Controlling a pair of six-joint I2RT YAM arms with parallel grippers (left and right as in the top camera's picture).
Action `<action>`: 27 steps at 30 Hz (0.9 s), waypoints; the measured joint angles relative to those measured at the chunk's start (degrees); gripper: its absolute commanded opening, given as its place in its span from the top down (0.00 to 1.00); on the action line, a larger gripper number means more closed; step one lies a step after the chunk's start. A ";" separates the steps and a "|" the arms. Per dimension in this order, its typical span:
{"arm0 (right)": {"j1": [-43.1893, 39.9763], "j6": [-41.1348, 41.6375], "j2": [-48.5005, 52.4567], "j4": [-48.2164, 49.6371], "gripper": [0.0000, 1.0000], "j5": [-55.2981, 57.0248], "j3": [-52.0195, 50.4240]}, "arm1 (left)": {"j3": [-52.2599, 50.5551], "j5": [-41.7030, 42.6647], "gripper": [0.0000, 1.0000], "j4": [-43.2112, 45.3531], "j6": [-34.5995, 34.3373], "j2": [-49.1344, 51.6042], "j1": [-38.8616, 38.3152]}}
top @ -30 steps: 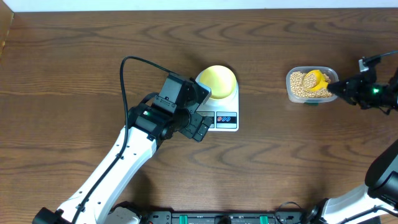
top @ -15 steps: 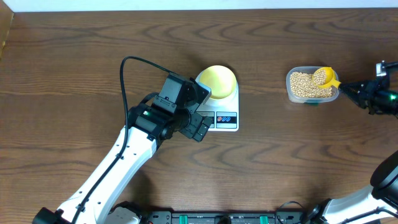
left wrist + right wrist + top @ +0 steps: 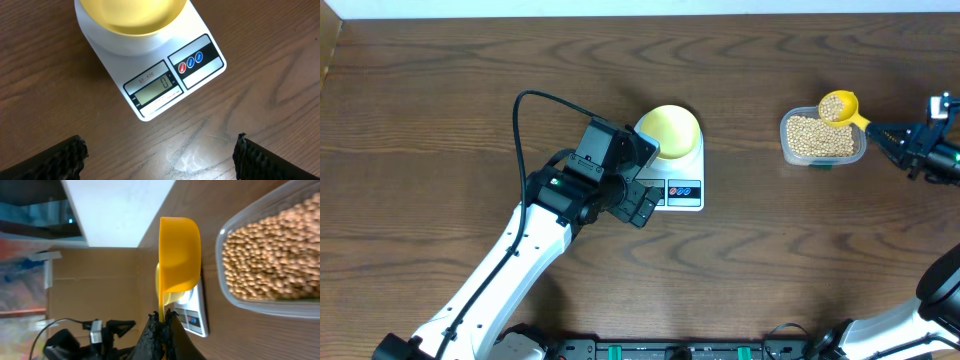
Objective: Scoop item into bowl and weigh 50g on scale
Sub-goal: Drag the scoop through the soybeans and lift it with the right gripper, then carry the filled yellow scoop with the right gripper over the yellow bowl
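The pale yellow bowl point(image 3: 669, 130) sits empty on the white scale point(image 3: 682, 190); in the left wrist view the bowl point(image 3: 132, 15) tops the scale point(image 3: 165, 85), whose display reads 0. My left gripper point(image 3: 160, 152) is open and empty over bare table just in front of the scale. My right gripper point(image 3: 890, 134) is shut on the handle of a bright yellow scoop point(image 3: 838, 106) holding beans, lifted above the far edge of the clear container point(image 3: 822, 139) of tan beans point(image 3: 818, 135). The right wrist view shows the scoop point(image 3: 178, 255) side-on beside the beans point(image 3: 270, 260).
A black cable point(image 3: 525, 130) loops from the left arm over the table to the left of the scale. The table's far edge point(image 3: 640, 14) runs along the top. The right arm reaches in from the right edge.
My right gripper has pulled the scoop up out of the beans and lifted it toward the container's far edge, now loaded. The left arm has not moved.
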 measured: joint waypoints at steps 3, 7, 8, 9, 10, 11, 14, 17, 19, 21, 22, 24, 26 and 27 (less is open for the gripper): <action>1.05 -0.42 0.00 -0.44 0.99 -0.92 0.00 | 0.00 0.00 0.04 0.02 0.02 0.00 0.00; 4.92 -0.61 0.00 -0.48 0.99 -2.69 -0.02 | 0.00 0.00 0.04 0.02 0.02 0.00 0.00; 6.10 -0.63 0.00 -0.42 0.99 -3.43 -0.04 | 0.00 0.00 0.04 0.02 0.02 0.00 0.00; 7.34 -0.66 0.00 -0.24 0.99 -4.22 -0.07 | 0.00 0.00 0.04 0.00 0.02 0.00 0.00; 8.55 -0.66 0.00 -0.09 0.99 -5.03 -0.09 | 0.00 0.00 0.04 0.02 0.02 0.00 0.00; 9.79 -0.66 0.00 0.22 0.99 -5.77 -0.11 | 0.00 0.00 0.04 0.02 0.02 0.00 0.00; 13.00 -0.68 0.00 1.27 0.99 -7.23 -0.15 | 0.00 0.00 0.04 0.00 0.02 0.00 0.00; 16.26 -0.37 0.00 2.19 0.99 -8.13 -0.20 | 0.00 0.00 0.04 0.02 0.02 0.00 0.00; 18.16 0.24 0.00 2.84 0.99 -8.31 -0.20 | 0.00 0.00 0.04 0.02 0.02 0.00 0.00; 20.06 0.79 0.00 3.43 0.99 -8.48 -0.20 | 0.00 0.00 0.04 0.00 0.02 0.00 0.00; 21.18 1.05 0.00 4.04 0.99 -8.52 -0.20 | 0.00 0.00 0.04 0.02 0.02 0.00 0.00; 23.23 1.79 0.00 5.64 0.99 -8.44 -0.20 | 0.00 0.00 0.04 0.02 0.02 0.00 0.00; 25.20 3.48 0.00 7.96 0.99 -7.67 -0.22 | 0.00 0.00 0.04 0.00 0.02 0.00 0.00; 26.14 4.68 0.00 9.20 0.99 -6.91 -0.22 | 0.00 0.00 0.04 0.00 0.02 0.00 0.00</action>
